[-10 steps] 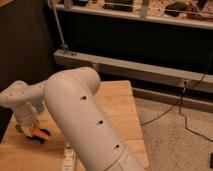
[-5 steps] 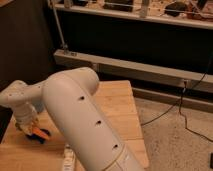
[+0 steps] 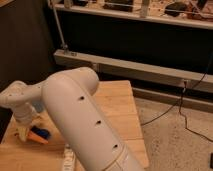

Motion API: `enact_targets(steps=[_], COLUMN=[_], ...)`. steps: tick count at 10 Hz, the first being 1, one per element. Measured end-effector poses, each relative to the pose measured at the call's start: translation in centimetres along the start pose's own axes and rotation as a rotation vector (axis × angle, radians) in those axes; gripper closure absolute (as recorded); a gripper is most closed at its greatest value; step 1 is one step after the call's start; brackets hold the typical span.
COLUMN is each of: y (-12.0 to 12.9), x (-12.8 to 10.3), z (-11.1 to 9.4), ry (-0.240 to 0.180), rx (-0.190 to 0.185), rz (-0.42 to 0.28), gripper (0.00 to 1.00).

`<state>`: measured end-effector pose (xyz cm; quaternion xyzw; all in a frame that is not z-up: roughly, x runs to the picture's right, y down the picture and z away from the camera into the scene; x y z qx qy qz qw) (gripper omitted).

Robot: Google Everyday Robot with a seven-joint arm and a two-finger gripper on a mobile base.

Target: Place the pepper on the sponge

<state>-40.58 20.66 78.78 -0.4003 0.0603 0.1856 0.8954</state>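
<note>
Gripper (image 3: pixel 23 132) hangs low at the table's (image 3: pixel 119 107) left side; its grip I cannot tell. Just beside it, the pepper (image 3: pixel 36 138) touches the sponge (image 3: pixel 43 132), seemingly overlapping its near edge, so placement looks close to done.

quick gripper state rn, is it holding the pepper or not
Gripper: low over the left side of the table, right beside the pepper and the sponge; open, closed or holding cannot be told.

One tool (image 3: pixel 23 132) beside one pepper (image 3: pixel 36 137), one sponge (image 3: pixel 43 132), on one table (image 3: pixel 117 107).
</note>
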Motion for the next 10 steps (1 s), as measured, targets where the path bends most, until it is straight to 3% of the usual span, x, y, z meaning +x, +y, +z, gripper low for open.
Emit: enact_targets(steps=[3, 6, 8, 10], y=[-1.2, -6.3, -9.7, -9.4], x=[-0.1, 1.0, 2.7, 2.5], z=[-1.6, -8.1, -10.9, -10.9], ry=[-0.032, -0.157, -0.204, -0.207], rx=[-0.001, 0.034, 0.068, 0.065], rz=[0.047, 0.176, 0.259, 0.257], gripper=[0.2, 0.2, 0.2, 0.2])
